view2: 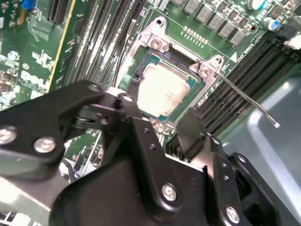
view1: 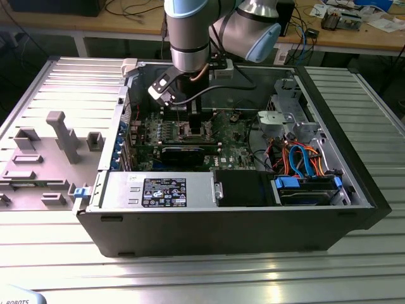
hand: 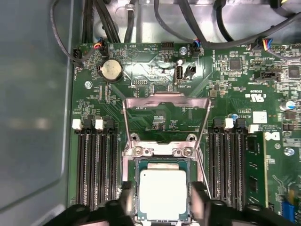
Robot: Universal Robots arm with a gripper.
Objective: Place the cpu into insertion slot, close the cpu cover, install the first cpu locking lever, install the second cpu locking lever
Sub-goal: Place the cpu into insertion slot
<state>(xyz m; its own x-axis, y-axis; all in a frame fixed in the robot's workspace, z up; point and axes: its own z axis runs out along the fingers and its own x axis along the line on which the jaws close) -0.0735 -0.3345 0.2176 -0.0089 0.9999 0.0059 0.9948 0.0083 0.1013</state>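
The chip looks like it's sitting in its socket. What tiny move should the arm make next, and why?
Probably lift the gripper straight up. In the first wrist view the cpu lies flat in the insertion slot, the fingers flank it with a gap on each side, and the cpu cover stands open behind it.

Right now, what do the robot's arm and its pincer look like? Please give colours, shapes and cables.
The arm is made of round silver-grey segments with pale blue joint caps. A small white-and-black box sits at the wrist, with a black cable running from it. The pincer is matte black, built of angular linked plates fastened with silver screws.
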